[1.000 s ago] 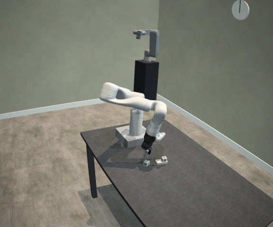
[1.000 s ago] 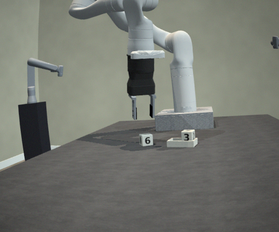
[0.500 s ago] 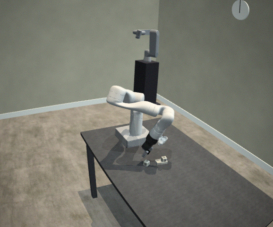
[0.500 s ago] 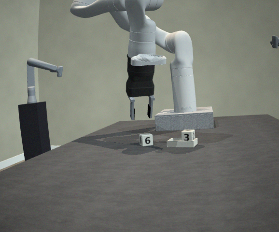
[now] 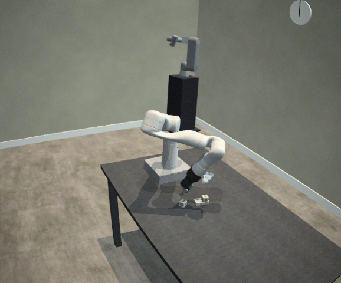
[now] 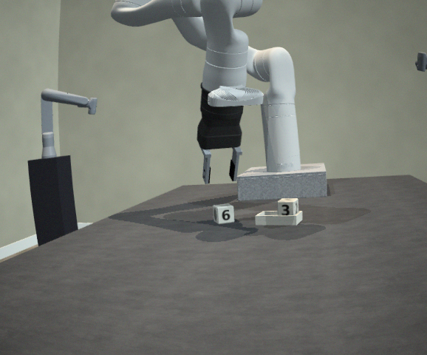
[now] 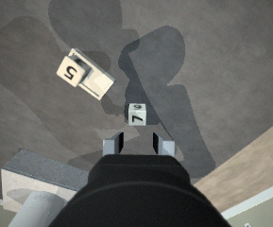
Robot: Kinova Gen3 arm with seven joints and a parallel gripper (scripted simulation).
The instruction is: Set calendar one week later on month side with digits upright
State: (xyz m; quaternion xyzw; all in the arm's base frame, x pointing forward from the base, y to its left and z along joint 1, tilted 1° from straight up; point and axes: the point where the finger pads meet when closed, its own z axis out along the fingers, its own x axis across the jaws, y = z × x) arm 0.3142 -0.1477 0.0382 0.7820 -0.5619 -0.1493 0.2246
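One cube (image 5: 182,203) apparently sits outside the tray (image 5: 199,202).

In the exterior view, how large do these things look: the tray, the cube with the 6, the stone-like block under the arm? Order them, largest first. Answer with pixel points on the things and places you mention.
1. Block under the arm (image 5: 162,178) (image 6: 281,187) (image 7: 46,172)
2. Tray (image 5: 199,203) (image 6: 271,220) (image 7: 99,85)
3. Cube with the 6 (image 5: 182,203) (image 6: 223,214) (image 7: 137,114)

The dark tabletop (image 5: 225,219) (image 6: 213,282) (image 7: 230,61) looks matt, the arm (image 5: 192,138) (image 6: 226,57) smooth, white plastic.
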